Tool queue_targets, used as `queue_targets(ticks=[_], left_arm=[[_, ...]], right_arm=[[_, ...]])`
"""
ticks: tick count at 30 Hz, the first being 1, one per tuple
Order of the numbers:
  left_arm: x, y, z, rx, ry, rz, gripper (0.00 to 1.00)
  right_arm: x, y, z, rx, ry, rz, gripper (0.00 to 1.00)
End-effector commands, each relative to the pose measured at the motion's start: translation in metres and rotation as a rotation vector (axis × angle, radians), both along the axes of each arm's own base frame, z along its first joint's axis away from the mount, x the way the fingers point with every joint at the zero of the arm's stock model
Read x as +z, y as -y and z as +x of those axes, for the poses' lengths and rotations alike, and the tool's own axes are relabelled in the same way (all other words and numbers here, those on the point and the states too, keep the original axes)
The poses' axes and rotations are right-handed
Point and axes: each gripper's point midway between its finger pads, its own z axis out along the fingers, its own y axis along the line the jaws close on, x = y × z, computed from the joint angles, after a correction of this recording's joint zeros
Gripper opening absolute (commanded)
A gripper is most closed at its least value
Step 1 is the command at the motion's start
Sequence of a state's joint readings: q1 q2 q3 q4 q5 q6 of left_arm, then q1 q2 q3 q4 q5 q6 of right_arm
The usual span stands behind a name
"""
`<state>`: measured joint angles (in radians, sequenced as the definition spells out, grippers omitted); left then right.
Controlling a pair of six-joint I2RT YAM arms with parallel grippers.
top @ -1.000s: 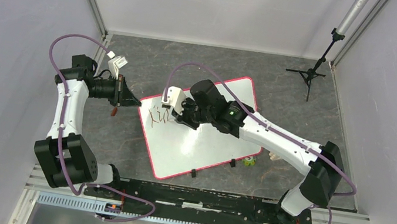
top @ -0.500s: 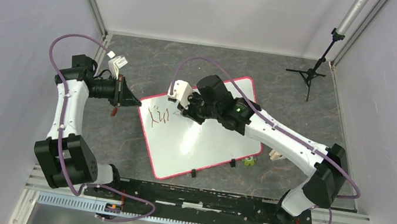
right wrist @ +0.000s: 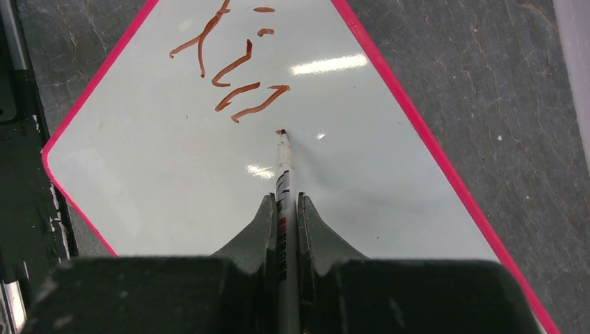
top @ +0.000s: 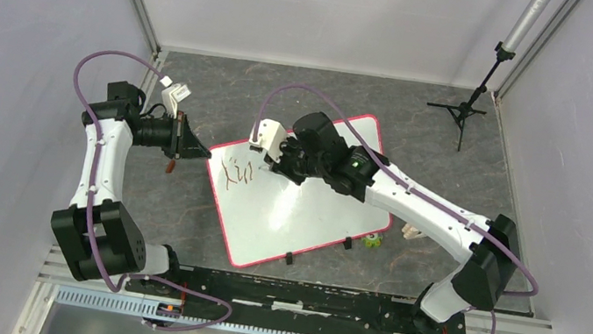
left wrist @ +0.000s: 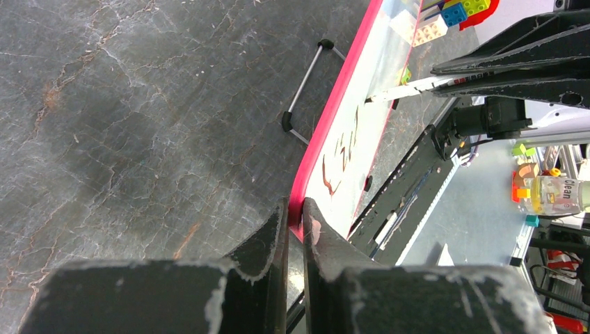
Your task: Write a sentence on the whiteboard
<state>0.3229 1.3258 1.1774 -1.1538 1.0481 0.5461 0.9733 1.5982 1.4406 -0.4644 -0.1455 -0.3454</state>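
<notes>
The whiteboard [top: 304, 212] lies tilted on the dark floor, white with a red-pink border. The sentence [top: 236, 176] is a short reddish-brown scrawl near its left corner, reading roughly "kin" in the right wrist view [right wrist: 233, 69]. My right gripper [right wrist: 284, 202] is shut on a white marker [right wrist: 284, 181] whose tip touches the board [right wrist: 174, 181] just below the scrawl. My left gripper [left wrist: 295, 209] is shut on the board's pink edge [left wrist: 327, 132] at its left corner; it also shows in the top view [top: 202, 151].
Two black clips [top: 347, 244] sit on the board's near edge, with a small green toy [top: 373, 241] beside them. A black tripod stand [top: 463, 112] is at the back right. A wire handle [left wrist: 306, 90] lies by the board's edge. Side walls close in.
My right gripper has moved up and right along the board with the marker over the past second. The scrawl has gained a stroke. The left arm has not moved.
</notes>
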Motion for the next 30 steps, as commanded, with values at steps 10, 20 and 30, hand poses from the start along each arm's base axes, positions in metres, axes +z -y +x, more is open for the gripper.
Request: queue_targets(ticks=[10,20,30], left_arm=[[0.006,0.006,-0.004,-0.023,0.025,0.0,0.14],[0.005,0.006,-0.004,-0.024,0.023,0.001,0.14],[0.004,0.006,-0.004,-0.025,0.024,0.003,0.14]], right_arm=[[0.024,-0.017,0.009,0.004,0.037,0.063,0.0],[-0.002,-0.013,-0.007,0.04,-0.003,0.02,0.0],[-0.016,-0.001,-0.017,0.049,-0.018,-0.013,0.0]])
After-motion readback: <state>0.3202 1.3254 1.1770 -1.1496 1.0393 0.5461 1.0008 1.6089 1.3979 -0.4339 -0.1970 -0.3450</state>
